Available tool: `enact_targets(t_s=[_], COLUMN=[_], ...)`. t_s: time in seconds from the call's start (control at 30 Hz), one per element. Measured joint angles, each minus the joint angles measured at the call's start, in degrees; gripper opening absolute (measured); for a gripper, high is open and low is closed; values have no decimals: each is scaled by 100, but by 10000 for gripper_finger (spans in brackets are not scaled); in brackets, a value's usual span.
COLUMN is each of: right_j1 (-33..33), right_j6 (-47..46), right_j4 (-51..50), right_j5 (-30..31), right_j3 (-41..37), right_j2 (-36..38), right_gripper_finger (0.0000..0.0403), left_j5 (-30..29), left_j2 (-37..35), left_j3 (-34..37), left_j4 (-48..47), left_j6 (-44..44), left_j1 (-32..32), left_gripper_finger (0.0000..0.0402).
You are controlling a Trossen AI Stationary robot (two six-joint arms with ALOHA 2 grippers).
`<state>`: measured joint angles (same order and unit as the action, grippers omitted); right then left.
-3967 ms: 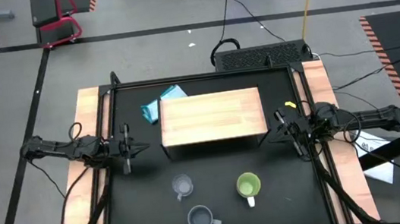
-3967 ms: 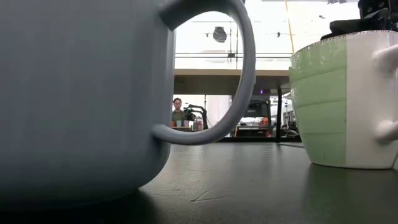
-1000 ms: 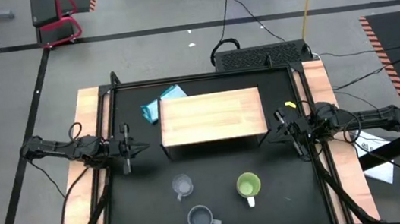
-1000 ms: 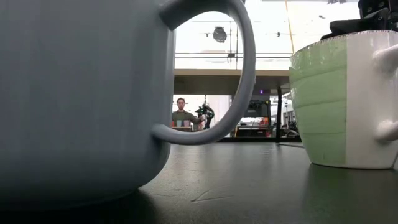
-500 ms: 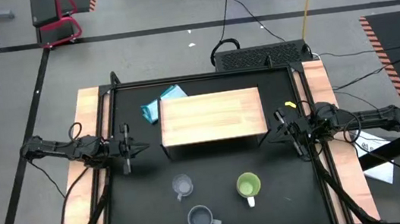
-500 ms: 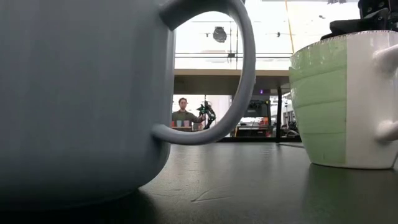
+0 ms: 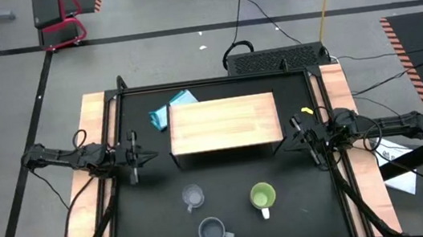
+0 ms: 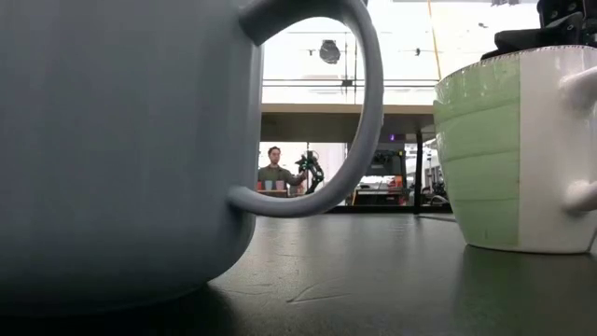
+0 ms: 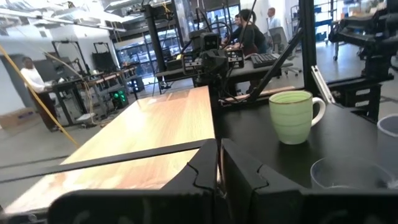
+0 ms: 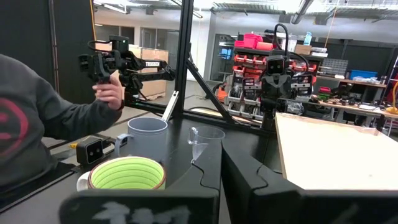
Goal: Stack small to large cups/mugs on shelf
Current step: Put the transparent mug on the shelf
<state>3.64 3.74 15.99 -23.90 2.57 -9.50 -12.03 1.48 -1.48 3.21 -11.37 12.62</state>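
Observation:
The light wooden shelf (image 7: pixel 225 129) stands at the table's middle. Three vessels stand upright on their bases on the black table near its near edge: the clear glass cup (image 7: pixel 193 197), the grey-blue mug (image 7: pixel 212 232) and the green mug (image 7: pixel 263 196) with its white handle. My left gripper (image 7: pixel 133 156) hovers by the shelf's left end and my right gripper (image 7: pixel 309 140) by its right end, both shut and holding nothing. The left wrist view shows the green mug (image 9: pixel 292 117) beyond the shut fingers. The right wrist view shows all three vessels, with the green mug (image 10: pixel 127 174) nearest.
A blue cloth (image 7: pixel 170 110) lies at the shelf's far left corner, and a small yellow object (image 7: pixel 306 112) lies near its right end. A person's grey sleeve (image 10: pixel 37 137) and hand (image 10: pixel 112 93) show beside the table in the right wrist view. The low view is filled by the grey-blue mug (image 8: pixel 121 149).

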Motion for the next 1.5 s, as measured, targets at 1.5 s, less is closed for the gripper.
enact_targets(t_s=[1.5], right_j1=[2], right_j6=[14], right_j4=[177], right_j5=[-2], right_j3=[0], right_j2=[0], right_gripper_finger=[0], left_j5=[1110], left_j2=[251], left_j3=[0], left_j4=[1394], left_j6=[1610], left_j1=[0], left_gripper_finger=[7])
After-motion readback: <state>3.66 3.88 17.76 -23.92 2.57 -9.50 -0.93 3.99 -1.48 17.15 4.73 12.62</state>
